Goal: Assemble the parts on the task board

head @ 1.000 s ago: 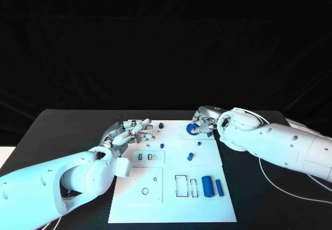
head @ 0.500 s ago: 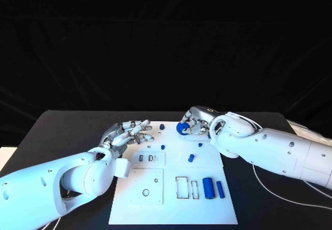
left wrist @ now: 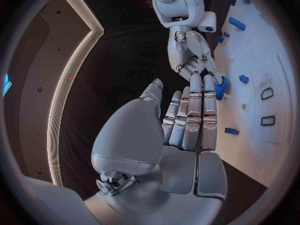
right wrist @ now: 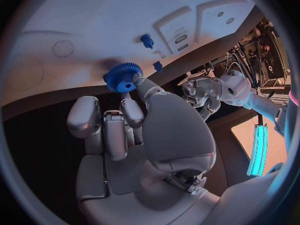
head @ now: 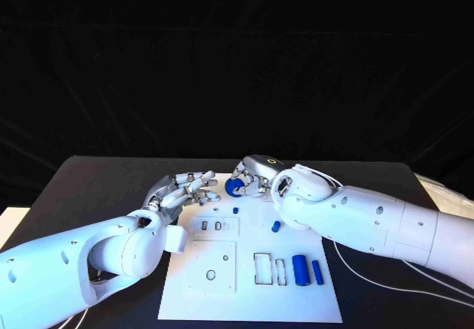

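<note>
My right hand (head: 257,178) pinches a blue toothed gear (head: 235,186) just above the far edge of the white task board (head: 247,288). The right wrist view shows the gear (right wrist: 123,77) between my fingertips, over the board (right wrist: 94,20). My left hand (head: 188,190) hovers at the board's far left corner, fingers apart and holding nothing, a short gap from the gear. In the left wrist view, the left hand's (left wrist: 187,122) fingers stretch toward the right hand (left wrist: 190,55) and the gear (left wrist: 220,86).
Two small blue pegs (head: 235,210) (head: 277,225) lie mid-board. A thick blue cylinder (head: 300,269) and a thinner blue bar (head: 317,269) lie at the near right beside rectangular slots (head: 262,268). Black table (head: 89,185) surrounds the board.
My right hand has carried the gear leftward along the board's far edge, closer to my left hand. The left hand has stayed in place.
</note>
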Robot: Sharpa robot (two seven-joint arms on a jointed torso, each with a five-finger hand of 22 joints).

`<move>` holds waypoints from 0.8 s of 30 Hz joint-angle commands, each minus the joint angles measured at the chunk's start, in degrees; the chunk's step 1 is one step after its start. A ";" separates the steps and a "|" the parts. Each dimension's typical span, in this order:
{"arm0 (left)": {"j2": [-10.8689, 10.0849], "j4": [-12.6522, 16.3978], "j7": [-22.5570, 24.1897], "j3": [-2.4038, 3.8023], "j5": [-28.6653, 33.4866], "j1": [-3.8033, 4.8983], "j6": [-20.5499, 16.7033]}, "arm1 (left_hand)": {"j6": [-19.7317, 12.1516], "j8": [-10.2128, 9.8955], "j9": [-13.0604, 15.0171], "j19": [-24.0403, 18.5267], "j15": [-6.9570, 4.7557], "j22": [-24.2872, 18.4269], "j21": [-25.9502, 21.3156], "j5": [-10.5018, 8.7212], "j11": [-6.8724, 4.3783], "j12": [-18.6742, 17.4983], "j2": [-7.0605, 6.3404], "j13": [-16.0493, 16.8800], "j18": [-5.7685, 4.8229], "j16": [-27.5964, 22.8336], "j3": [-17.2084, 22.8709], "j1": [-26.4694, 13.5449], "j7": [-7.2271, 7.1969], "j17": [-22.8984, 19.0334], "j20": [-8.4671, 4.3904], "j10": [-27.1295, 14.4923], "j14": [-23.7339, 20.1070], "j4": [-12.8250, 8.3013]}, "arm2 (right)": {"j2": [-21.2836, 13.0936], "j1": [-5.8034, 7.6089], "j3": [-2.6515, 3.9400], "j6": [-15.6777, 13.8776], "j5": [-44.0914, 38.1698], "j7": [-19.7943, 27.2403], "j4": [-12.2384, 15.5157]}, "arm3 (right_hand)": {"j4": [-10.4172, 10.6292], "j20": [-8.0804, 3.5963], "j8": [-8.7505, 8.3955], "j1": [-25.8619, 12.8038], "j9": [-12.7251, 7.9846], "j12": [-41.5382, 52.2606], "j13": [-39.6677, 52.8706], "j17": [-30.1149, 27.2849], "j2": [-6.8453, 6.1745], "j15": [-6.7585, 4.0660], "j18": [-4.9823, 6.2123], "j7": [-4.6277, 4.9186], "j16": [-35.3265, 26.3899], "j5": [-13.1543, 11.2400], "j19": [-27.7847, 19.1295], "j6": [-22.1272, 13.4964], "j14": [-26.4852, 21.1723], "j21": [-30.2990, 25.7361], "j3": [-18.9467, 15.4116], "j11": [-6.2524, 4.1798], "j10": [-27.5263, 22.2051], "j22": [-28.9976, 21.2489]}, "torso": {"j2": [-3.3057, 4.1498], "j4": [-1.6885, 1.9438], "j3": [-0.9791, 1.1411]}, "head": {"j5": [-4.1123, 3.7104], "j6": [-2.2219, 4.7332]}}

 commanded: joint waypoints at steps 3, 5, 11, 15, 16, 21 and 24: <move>-0.01 0.08 0.76 0.04 -0.02 0.06 0.91 | 0.15 -0.37 -0.05 -0.29 -0.06 -0.08 -0.24 -0.07 0.11 -0.29 0.60 -0.05 0.52 -0.10 -0.05 0.09 0.33 0.09 0.06 -0.37 -0.27 -0.33 | 1.83 -0.65 -0.22 0.80 -1.80 -0.15 -1.96 | 0.35 -0.24 1.01 -0.46 1.01 0.00 -0.03 3.54 -0.13 -0.42 -1.07 -0.83 -0.01 0.40 0.24 1.89 4.09 0.19 0.72 0.13 -0.11 -0.05 | 0.05 -0.05 0.02 | 0.21 -0.28; -0.01 0.08 0.76 0.05 -0.02 0.06 0.90 | 0.15 -0.37 -0.05 -0.29 -0.06 -0.08 -0.24 -0.07 0.11 -0.29 0.60 -0.05 0.52 -0.10 -0.05 0.09 0.33 0.09 0.06 -0.37 -0.27 -0.33 | 2.44 -0.84 -0.29 1.07 -2.10 -0.25 -2.49 | 0.36 -0.23 0.95 -0.58 1.00 0.00 0.01 3.60 -0.19 -0.41 -1.09 -0.81 0.02 0.45 0.28 1.83 4.10 0.22 0.78 0.15 -0.14 0.03 | 0.06 -0.10 0.07 | 0.29 -0.33; 0.02 0.07 0.69 0.05 -0.02 0.06 0.94 | 0.15 -0.37 -0.05 -0.29 -0.06 -0.08 -0.24 -0.07 0.11 -0.29 0.60 -0.05 0.52 -0.10 -0.05 0.09 0.33 0.09 0.06 -0.37 -0.27 -0.33 | 3.27 -1.08 -0.38 1.35 -2.52 -0.55 -3.29 | 0.37 -0.20 0.72 -0.88 0.95 -0.82 -0.67 3.58 -0.42 -0.36 -1.06 -0.70 0.01 0.48 0.18 1.57 4.08 0.13 0.89 0.22 -0.66 -0.16 | 0.01 -0.15 0.13 | 0.37 -0.42; 0.02 0.09 0.65 0.05 -0.02 0.06 0.96 | 0.15 -0.37 -0.05 -0.29 -0.06 -0.08 -0.24 -0.07 0.11 -0.29 0.60 -0.05 0.52 -0.10 -0.05 0.09 0.33 0.09 0.06 -0.37 -0.27 -0.33 | 3.53 -1.14 -0.41 0.96 -2.93 -0.87 -3.77 | 0.36 0.07 -0.80 -1.61 0.39 -4.18 -3.50 3.93 -1.26 0.09 -1.00 0.14 0.17 0.37 -0.20 -0.75 4.09 -0.23 1.22 0.86 -2.84 -0.79 | 0.00 -0.17 0.18 | 0.35 -0.50; 0.02 0.10 0.64 0.05 -0.02 0.06 0.97 | 0.15 -0.37 -0.05 -0.29 -0.06 -0.08 -0.24 -0.07 0.11 -0.29 0.60 -0.05 0.52 -0.10 -0.05 0.09 0.33 0.09 0.06 -0.37 -0.27 -0.33 | 3.55 -1.14 -0.41 0.79 -2.97 -0.96 -3.84 | 0.34 0.24 -1.57 -1.80 0.07 -5.17 -4.33 4.14 -1.60 0.35 -0.98 0.58 0.27 0.31 -0.36 -2.06 4.11 -0.38 1.33 1.20 -3.52 -1.05 | 0.01 -0.17 0.18 | 0.34 -0.50; -0.03 0.12 0.60 0.05 -0.02 0.06 0.98 | 0.15 -0.37 -0.05 -0.29 -0.06 -0.08 -0.24 -0.07 0.11 -0.29 0.60 -0.05 0.52 -0.10 -0.05 0.09 0.33 0.09 0.06 -0.37 -0.27 -0.33 | 3.54 -1.15 -0.42 0.50 -3.12 -1.28 -4.01 | 0.13 1.45 -2.42 -2.62 -0.72 -10.16 -8.62 4.07 -3.59 1.64 -0.70 2.07 0.21 1.06 -1.29 -8.90 3.98 -1.23 1.10 2.64 -7.20 -2.58 | 0.01 -0.17 0.19 | 0.31 -0.48; -0.06 0.12 0.58 0.05 -0.02 0.07 0.97 | 0.15 -0.37 -0.05 -0.29 -0.06 -0.08 -0.24 -0.07 0.11 -0.29 0.60 -0.05 0.52 -0.10 -0.05 0.09 0.33 0.09 0.06 -0.37 -0.27 -0.33 | 3.47 -1.15 -0.42 0.49 -3.16 -1.30 -4.04 | 0.52 1.86 -2.65 -3.41 -0.88 -12.16 -10.46 3.72 -4.57 2.03 -0.51 2.52 0.00 1.86 -1.83 -14.43 3.85 -1.76 0.14 3.08 -8.75 -3.55 | 0.02 -0.16 0.19 | 0.26 -0.52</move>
